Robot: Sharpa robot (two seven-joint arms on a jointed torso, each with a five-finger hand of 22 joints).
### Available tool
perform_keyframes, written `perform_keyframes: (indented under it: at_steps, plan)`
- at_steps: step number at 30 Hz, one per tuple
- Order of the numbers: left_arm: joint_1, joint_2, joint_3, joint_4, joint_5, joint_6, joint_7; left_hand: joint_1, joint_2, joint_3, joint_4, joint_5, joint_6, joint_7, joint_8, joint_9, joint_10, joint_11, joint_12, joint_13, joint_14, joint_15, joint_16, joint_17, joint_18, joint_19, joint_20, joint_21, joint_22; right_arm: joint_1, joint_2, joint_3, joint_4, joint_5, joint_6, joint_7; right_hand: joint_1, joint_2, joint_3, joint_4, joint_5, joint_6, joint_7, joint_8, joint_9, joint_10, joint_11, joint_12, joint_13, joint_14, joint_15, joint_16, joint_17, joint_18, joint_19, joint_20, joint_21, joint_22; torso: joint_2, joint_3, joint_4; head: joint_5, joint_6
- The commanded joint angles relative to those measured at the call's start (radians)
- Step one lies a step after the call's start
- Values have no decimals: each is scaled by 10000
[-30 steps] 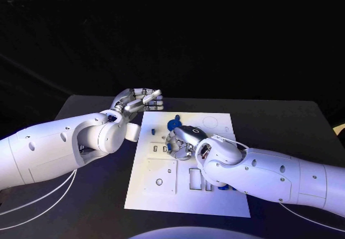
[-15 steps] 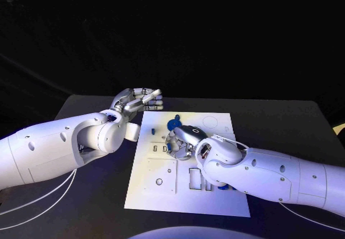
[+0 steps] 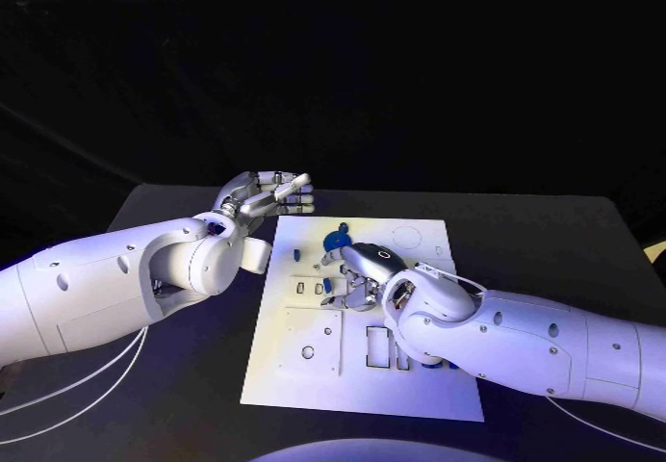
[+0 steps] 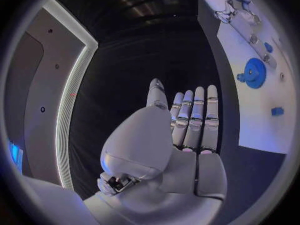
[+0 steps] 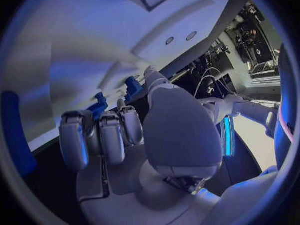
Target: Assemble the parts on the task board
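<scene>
The right hand (image 3: 358, 274) is held over the board (image 3: 364, 385), fingers curled; what is grasped cannot be told. The blue wheel (image 3: 336, 237) lies just beyond it. The left hand (image 3: 267, 197) is kept empty, fingers straight, left of the board.

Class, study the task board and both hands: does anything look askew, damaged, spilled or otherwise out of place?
Nothing stands out. The task board lies flat on the table, unbroken, and the round blue part sits near its far edge. The right hand is over the board's middle; the left hand hangs beside the board, holding nothing.

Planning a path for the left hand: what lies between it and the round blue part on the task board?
In the head view, only a strip of dark table and bare white task board separate the left hand from the round blue part.
</scene>
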State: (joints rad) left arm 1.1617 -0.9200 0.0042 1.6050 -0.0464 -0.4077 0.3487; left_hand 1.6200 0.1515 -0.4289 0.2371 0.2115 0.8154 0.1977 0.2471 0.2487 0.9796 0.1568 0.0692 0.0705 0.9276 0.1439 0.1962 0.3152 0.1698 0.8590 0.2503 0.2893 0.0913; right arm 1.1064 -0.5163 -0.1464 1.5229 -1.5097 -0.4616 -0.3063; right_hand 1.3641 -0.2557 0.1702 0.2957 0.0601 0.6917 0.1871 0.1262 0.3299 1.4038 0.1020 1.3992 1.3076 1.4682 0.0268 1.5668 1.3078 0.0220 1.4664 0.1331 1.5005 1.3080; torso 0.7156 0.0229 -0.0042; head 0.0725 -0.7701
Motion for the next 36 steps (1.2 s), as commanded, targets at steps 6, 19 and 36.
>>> perform_keyframes:
  at_steps: [6, 19, 36]
  plan:
    - [11, 50, 6, -252, -1287, 280, -852, -217, 181, -322, 91, -240, 418, -75, 88, 165, 641, -94, 70, 44, 1054, -339, 429, 459, 138, 789, -294, 329, 103, 352, -784, 117, 885, 1302, -1378, 1816, 176, 244, 123, -16, 62, 438, 19, 256, 98, -93, 38, -9, 574, 1026, 79, 40, 2630, 12, 493, 76, -160, 2211, -116, 24, -68, 47, 53]
    - [265, 86, 2, -549, -5501, 2391, -5664, -734, 118, -329, 530, 1400, 886, -803, 789, 1845, 2906, -1150, 2284, 2562, 4409, -1618, 8899, 7952, 16, 2388, -1580, 4579, 2893, 1894, -3211, 184, 1595, 6666, -1206, 2265, 235, 770, 1446, -165, 1603, 1355, -271, 1044, 286, -381, -245, -282, 211, 1026, -182, 40, 2630, 147, 186, -164, -723, 1985, -438, 75, -212, 213, -22]
    - [754, 1039, -296, -942, -8711, 4548, -9169, -3258, 293, -361, 571, -802, 908, -1380, 2900, 4162, 3633, -1703, 9772, 9620, 6431, -2106, 13746, 12556, -881, 4779, -2028, 10594, 10882, 2201, -3845, 211, 1188, 7721, -869, 1915, -16, 579, 1613, -175, 1948, 1282, -279, 1096, 339, -415, -252, -318, 146, 1026, -193, 40, 2630, 162, 157, -181, -798, 1962, -707, 180, -167, 316, -248]
